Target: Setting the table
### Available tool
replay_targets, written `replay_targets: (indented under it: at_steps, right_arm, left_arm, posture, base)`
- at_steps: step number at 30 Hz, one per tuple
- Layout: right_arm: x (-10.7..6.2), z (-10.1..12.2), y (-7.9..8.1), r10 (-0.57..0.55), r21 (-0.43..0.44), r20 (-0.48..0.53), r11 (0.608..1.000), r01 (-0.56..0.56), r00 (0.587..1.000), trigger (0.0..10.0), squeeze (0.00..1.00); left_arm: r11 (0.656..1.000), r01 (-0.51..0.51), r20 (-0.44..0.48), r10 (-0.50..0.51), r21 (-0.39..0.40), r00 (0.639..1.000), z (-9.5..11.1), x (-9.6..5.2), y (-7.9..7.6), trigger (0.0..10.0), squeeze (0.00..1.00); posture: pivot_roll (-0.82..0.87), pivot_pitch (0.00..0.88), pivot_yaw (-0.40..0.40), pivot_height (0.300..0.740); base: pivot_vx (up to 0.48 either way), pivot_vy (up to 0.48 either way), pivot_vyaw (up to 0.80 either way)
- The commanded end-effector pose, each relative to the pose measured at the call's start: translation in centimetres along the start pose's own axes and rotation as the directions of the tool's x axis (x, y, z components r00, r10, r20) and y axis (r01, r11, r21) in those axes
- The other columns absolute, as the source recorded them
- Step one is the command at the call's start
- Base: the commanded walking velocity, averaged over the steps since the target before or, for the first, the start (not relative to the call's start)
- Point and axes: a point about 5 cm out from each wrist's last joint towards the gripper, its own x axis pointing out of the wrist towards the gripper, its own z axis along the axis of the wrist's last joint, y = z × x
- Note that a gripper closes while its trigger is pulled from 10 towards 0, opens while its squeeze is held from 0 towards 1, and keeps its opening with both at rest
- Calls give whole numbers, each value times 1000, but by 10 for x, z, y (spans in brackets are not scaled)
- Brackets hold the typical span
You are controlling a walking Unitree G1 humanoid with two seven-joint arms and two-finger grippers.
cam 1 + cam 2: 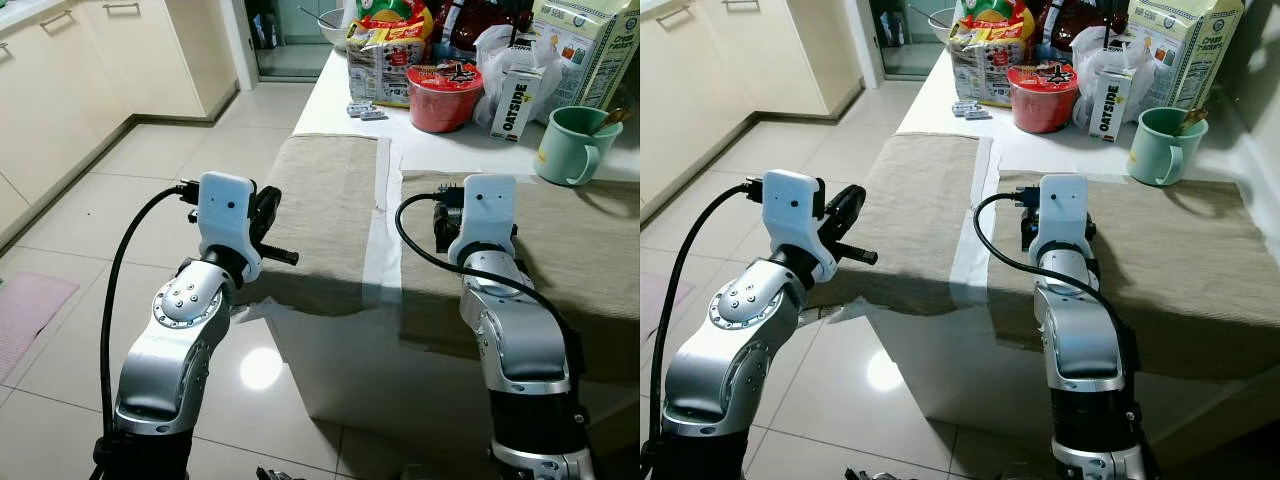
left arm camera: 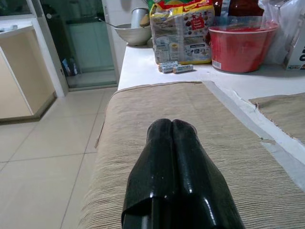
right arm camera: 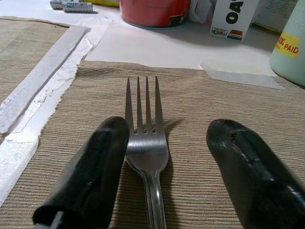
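A white surface (image 1: 440, 152) carries two tan woven placemats side by side, a left placemat (image 1: 325, 215) and a right placemat (image 1: 575, 250), with a strip of bare white between them. The left gripper (image 2: 172, 125) hovers at the near left corner of the left placemat; its wrist view shows the two black fingers pressed together with nothing between them, pointing along the mat toward the far end of the surface. The right gripper (image 3: 167, 143) sits over the near part of the right placemat, hidden from the head views behind its own white wrist housing. Its wrist view shows what the head views cannot: a metal fork (image 3: 147, 143) lying flat on the right placemat, tines pointing away toward the far side, with the fingers spread wide to either side of it. The left finger (image 3: 90, 171) lies just beside the fork's neck, the other stands well apart; whether either touches the fork cannot be told.

At the far end of the surface stand a red bowl-shaped container (image 1: 443, 94), an Oatside carton (image 1: 516, 100), a snack packet (image 1: 385, 62) and three small batteries (image 2: 174, 68). A mint-green mug (image 1: 574, 145) stands at the far right, just beyond the right placemat.
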Motion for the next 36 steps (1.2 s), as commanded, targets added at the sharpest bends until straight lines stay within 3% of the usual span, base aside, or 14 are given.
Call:
replay_targets:
  at_steps: [1, 36]
  right_arm:
    - [1, -30, 6, 34, -9, -149, 999, -36, 988, 0, 0]
    - [-1, -30, 9, 66, 3, -118, 998, -66, 991, 0, 0]
  left_arm:
    - [1000, -13, 14, 13, 4, 1000, 5, -2, 2, 10000, 0]
    - [1000, -5, 9, 5, 20, 1000, 6, -1, 0, 10000, 0]
  posture:
    - [-204, 83, 119, 740]
    - [-200, 89, 120, 740]
  base:
    - [0, 0, 0]
    - [0, 0, 0]
